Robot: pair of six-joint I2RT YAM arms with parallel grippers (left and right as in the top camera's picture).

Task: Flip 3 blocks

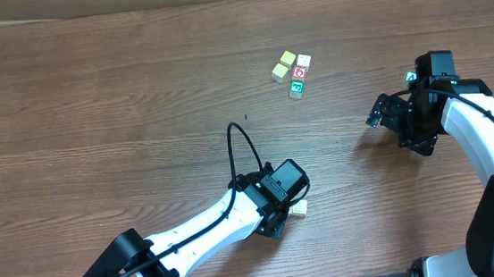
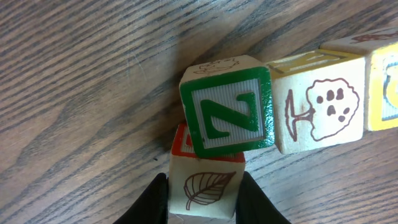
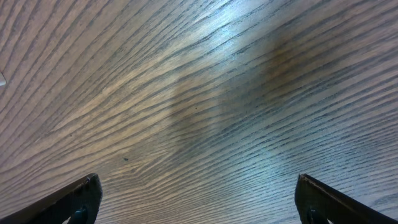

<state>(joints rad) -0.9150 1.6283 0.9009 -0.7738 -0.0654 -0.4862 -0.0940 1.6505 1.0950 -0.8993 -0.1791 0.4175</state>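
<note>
In the left wrist view a tan block with a brown leaf print and a red top edge (image 2: 205,186) shows between my left gripper's (image 2: 204,199) black fingers (image 2: 155,202), which are not gripping it. Just beyond it a green-framed letter cube (image 2: 227,112) stands tilted, overlapping its red edge. A white block with a tree print (image 2: 320,112) lies to the right of that. In the overhead view my left gripper (image 1: 286,200) is low at the table's front middle, with a pale block corner (image 1: 299,209) showing beside it. My right gripper (image 3: 198,186) hangs wide open over bare wood.
A yellow-faced cube (image 2: 382,87) touches the tree block at the right edge of the left wrist view. A cluster of small cubes (image 1: 293,72), some yellow-topped, one red and one green, lies at the back middle of the wooden table (image 1: 93,125). The right arm (image 1: 424,109) hovers at the right.
</note>
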